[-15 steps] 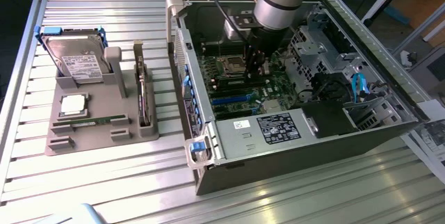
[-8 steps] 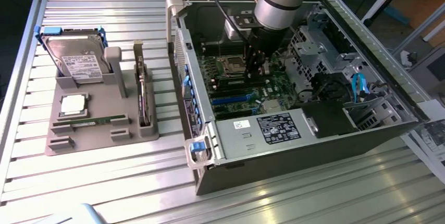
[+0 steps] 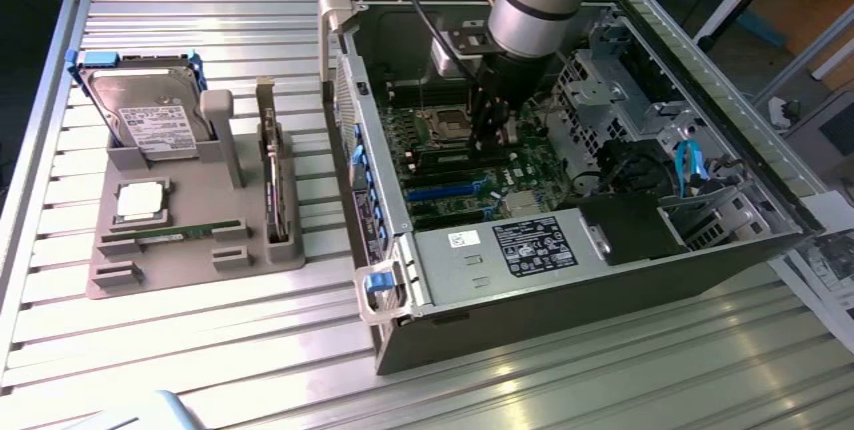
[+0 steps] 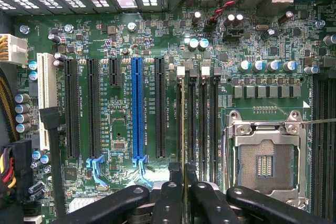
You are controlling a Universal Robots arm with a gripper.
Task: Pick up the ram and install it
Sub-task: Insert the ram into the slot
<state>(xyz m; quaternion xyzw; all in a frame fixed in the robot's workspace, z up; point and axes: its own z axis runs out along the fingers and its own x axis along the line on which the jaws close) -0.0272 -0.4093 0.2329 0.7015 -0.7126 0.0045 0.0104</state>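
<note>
A slatted metal bench [image 3: 200, 350] carries an open computer case [image 3: 534, 320]. Inside it the pincer [image 4: 182, 178] hangs over the motherboard [image 4: 121, 35], clenched on the ram [image 4: 182, 124]. Black memory slots [image 4: 202, 124] run just beside it, the open processor socket [image 4: 265, 161] beyond, a blue expansion slot [image 4: 137, 108] on the other side. Out on the bench a grey holder [image 3: 174, 265] keeps a hard drive [image 3: 150, 115] (and another green stick [image 3: 174, 233]). The ram stands edge-on between the fingers [image 4: 172, 200], in line with the outermost of those slots.

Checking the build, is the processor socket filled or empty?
Empty: the socket shows bare contacts inside its frame; a silver processor lies on the gray holder outside.
</note>
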